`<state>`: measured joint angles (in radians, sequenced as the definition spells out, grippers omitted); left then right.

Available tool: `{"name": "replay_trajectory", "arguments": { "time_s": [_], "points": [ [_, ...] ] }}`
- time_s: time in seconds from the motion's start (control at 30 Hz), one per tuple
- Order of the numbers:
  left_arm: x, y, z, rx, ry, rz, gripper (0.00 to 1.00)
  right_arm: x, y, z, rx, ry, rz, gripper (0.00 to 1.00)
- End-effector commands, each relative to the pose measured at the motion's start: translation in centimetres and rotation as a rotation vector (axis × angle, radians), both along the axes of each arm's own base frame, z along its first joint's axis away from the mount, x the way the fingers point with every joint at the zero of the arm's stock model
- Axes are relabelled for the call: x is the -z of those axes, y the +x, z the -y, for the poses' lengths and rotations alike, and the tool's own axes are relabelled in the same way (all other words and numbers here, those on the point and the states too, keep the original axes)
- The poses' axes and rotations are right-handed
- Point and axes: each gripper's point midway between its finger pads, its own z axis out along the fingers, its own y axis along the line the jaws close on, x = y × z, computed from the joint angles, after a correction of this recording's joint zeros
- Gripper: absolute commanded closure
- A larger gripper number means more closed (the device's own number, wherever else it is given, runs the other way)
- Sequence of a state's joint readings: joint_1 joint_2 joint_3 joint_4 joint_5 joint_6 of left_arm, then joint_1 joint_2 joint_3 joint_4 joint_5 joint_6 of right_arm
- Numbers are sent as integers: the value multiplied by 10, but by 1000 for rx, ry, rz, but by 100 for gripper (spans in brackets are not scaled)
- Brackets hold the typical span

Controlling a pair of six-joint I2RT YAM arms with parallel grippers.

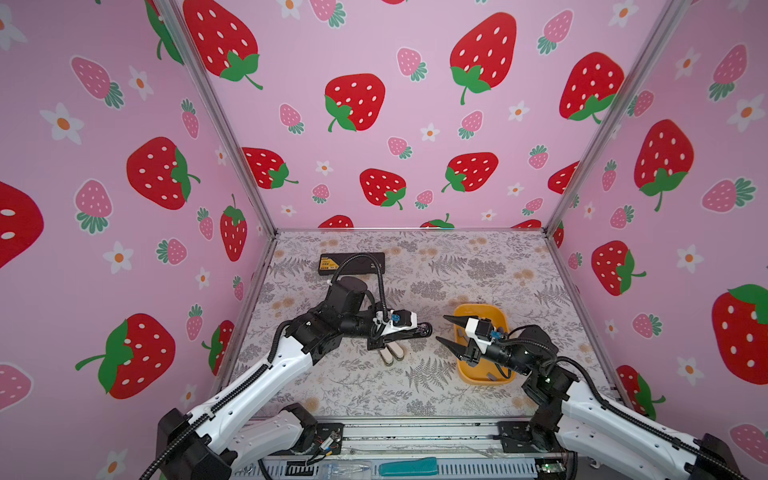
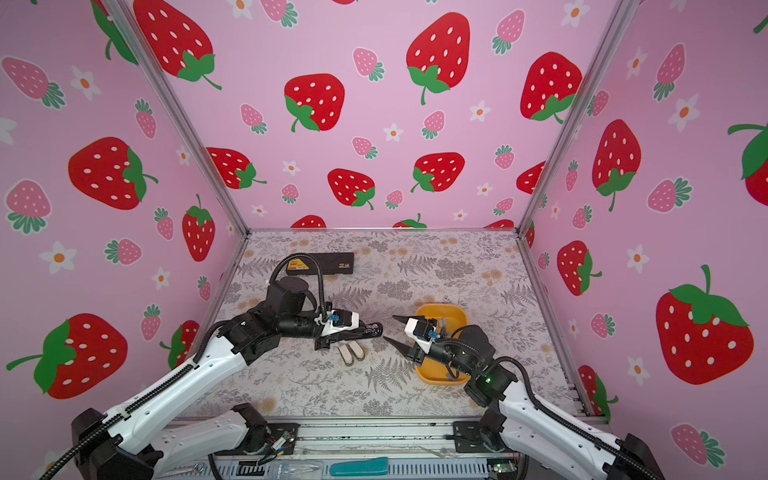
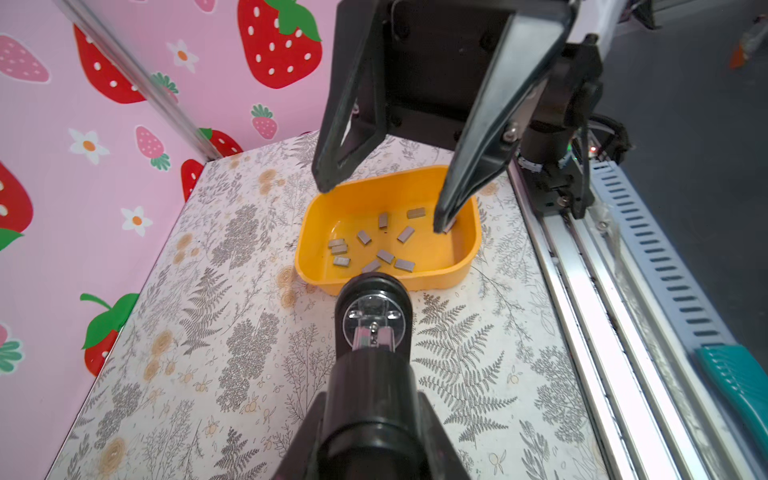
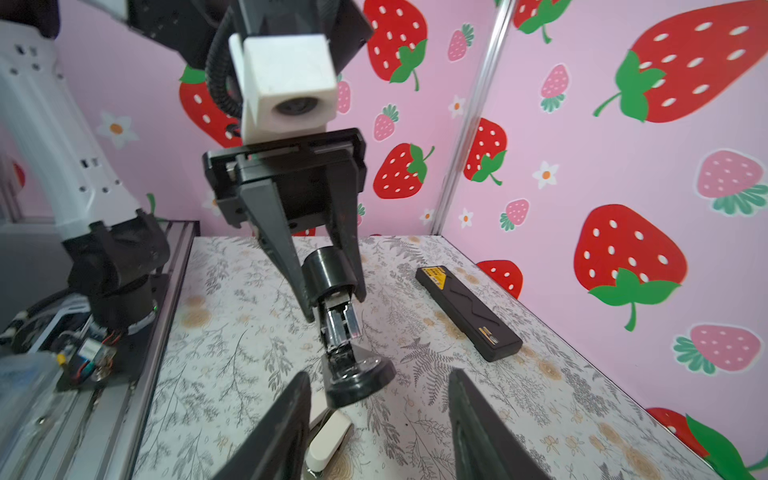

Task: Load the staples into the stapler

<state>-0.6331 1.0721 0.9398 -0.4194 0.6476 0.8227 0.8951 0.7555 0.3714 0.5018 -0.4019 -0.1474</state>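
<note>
My left gripper (image 1: pixel 401 331) (image 4: pixel 332 305) is shut on a black cylindrical stapler (image 3: pixel 374 291) (image 4: pixel 328 270), held level above the table. Its metal magazine (image 4: pixel 343 324) sticks out, ending in a round black cap (image 4: pixel 359 380). My right gripper (image 1: pixel 440 329) (image 3: pixel 382 208) stands open just in front of that cap, with nothing between its fingers. Several small grey staples (image 3: pixel 405 235) lie loose in the yellow tray (image 3: pixel 467 259) (image 1: pixel 484 376) under the right arm. One right fingertip (image 3: pixel 442 216) partly hides a staple.
Two small white staplers (image 1: pixel 390 353) (image 4: pixel 328 440) lie on the table below the left gripper. A black case (image 1: pixel 353 264) (image 4: pixel 469 313) lies at the back left. A teal object (image 3: pixel 735 386) rests on the front rail. Pink walls close three sides.
</note>
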Motion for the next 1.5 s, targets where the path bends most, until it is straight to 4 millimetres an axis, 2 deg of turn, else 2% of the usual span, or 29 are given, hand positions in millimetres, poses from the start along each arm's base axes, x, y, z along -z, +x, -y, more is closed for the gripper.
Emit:
{"name": "replay_trajectory", "arguments": {
  "time_s": [0.0, 0.1, 0.2, 0.27, 0.3, 0.43, 0.6, 0.77, 1.0, 1.23, 1.47],
  "points": [
    [-26, -23, 0, 141, -28, 78, 100, 3, -9, -9, -50, -102, 102, 44],
    [-23, -30, 0, 164, -15, 73, 100, 4, -13, -19, -65, -132, 83, 47],
    [-18, -32, 1, 180, -2, 84, 100, 7, -18, -33, -89, -180, 56, 57],
    [-17, -33, 2, 182, 4, 84, 100, 8, -21, -40, -84, -216, 50, 58],
    [-18, -32, 3, 180, 7, 85, 100, 18, -20, -47, -82, -258, 35, 58],
    [-17, -29, 5, 161, 22, 82, 100, 31, -24, -59, -88, -324, 27, 60],
    [-15, -27, 5, 153, 27, 92, 100, 42, -21, -60, -69, -357, 14, 58],
    [-17, -32, 3, 171, 15, 107, 100, 42, -22, -60, -72, -353, 22, 58],
    [-19, -46, 1, 224, -10, 130, 100, 45, -24, -67, -105, -371, 20, 68],
    [-32, -52, -3, 215, -52, 149, 100, 56, -24, -64, -100, -381, 35, 75],
    [-41, -56, -6, 201, -87, 171, 100, 67, -22, -63, -91, -397, 19, 72]
  ]
}}
